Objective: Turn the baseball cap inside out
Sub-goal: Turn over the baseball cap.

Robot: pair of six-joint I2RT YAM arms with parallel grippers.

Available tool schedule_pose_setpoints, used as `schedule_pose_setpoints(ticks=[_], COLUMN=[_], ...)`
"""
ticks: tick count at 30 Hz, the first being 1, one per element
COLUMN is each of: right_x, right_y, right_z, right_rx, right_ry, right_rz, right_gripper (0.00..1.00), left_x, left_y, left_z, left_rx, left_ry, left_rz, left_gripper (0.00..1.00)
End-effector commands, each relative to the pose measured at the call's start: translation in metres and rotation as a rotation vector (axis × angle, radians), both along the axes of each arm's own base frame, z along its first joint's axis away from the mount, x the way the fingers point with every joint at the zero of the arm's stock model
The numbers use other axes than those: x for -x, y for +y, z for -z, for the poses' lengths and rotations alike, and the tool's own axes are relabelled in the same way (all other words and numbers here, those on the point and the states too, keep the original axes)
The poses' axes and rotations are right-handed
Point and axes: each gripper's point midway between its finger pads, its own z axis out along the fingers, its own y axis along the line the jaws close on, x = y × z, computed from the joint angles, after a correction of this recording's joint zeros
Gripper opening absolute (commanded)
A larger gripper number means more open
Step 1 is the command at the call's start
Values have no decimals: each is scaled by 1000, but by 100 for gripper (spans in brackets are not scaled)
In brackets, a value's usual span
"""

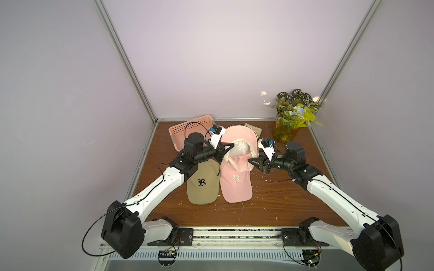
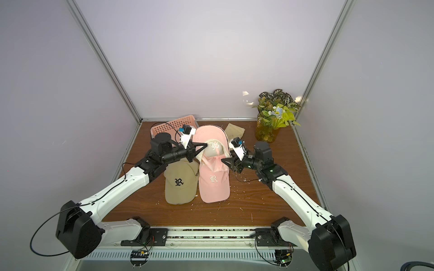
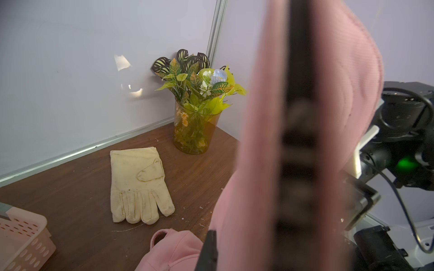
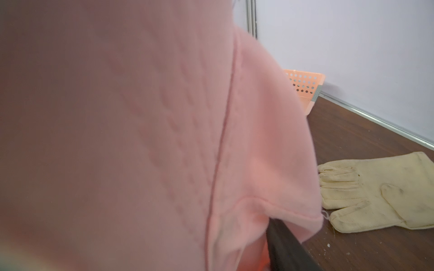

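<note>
The baseball cap (image 1: 237, 135) is pink and held up above the table in both top views. Its brim stands at the back, its pale lining (image 1: 242, 150) with a mirrored emblem bulges toward me, and pink cloth hangs below. My left gripper (image 1: 231, 146) is shut on the cap's left rim; pink cloth lies against its finger (image 3: 210, 246) in the left wrist view. My right gripper (image 1: 250, 162) is at the hanging cloth on the cap's right side and stands open. Cloth drapes over its one visible finger (image 4: 288, 244); the other is hidden.
A tan cap (image 1: 202, 185) and a second pink cap (image 1: 236, 187) lie side by side under the held one. A pink basket (image 1: 187, 131) sits at the back left. A cream glove (image 3: 138, 185) lies behind the caps. A vase of flowers (image 1: 286, 131) fills the back right corner.
</note>
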Motion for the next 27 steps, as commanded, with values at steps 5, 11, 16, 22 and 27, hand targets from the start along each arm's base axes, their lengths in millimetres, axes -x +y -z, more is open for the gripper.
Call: schedule_pose_setpoints(ticks=[5,11,16,22,27], right_x=[32,41,45,48,38], right_y=[18,20,21,20,10], right_z=[8,0,-13,-40,-70], right_rx=[-19,-34,-62,-137,-213], right_ry=[41,34,-3,-64,-119], right_rz=[-240,-293,-312,-297,-163], right_gripper=[50,47,46,13,0], left_x=[3,4,6,1,-10], left_y=[7,7,4,4,12], left_z=[-62,-63,-60,-48,-40], left_rx=[147,152,151,126,118], left_ry=[-95,-97,-95,-65,-15], left_rz=[21,25,53,33,-51], left_gripper=[0,1,1,0,2])
